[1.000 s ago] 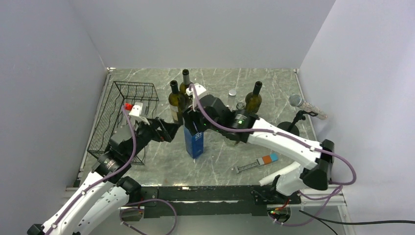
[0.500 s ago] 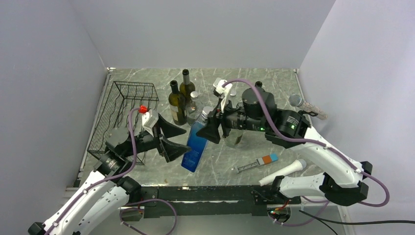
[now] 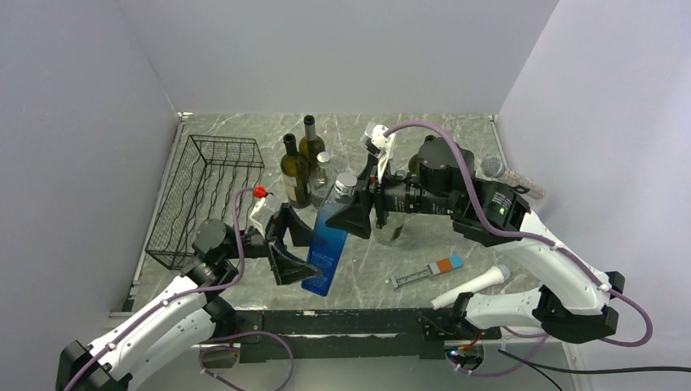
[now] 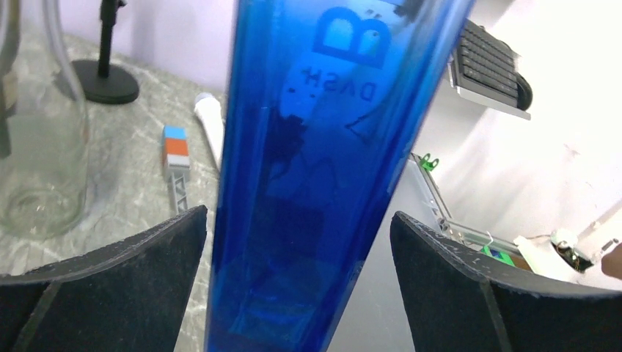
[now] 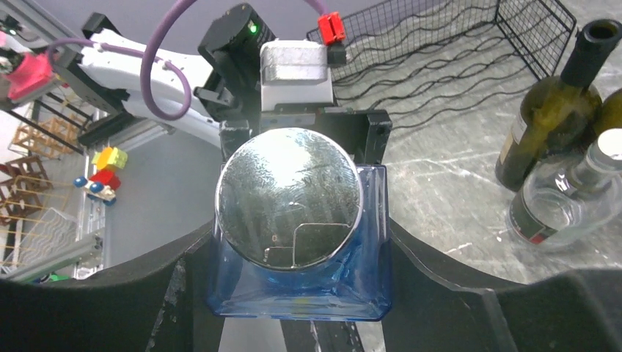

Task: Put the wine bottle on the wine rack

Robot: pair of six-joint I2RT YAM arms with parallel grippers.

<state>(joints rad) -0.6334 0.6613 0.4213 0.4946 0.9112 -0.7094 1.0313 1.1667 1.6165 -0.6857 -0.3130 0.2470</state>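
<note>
Tipped from upright, the blue bottle (image 3: pixel 328 240) hangs right of the wine rack (image 3: pixel 204 195), right gripper (image 3: pixel 349 213) clenched on its shoulder, left gripper (image 3: pixel 301 252) spread wide around its body; racking remains undone.

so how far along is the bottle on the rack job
Done: the right gripper is clamped on the blue bottle near its cap, holding it tilted. In hand: the left gripper stands open astride the bottle's lower body, not yet closed. Left: carrying it to the wine rack, which holds no bottle.
</note>
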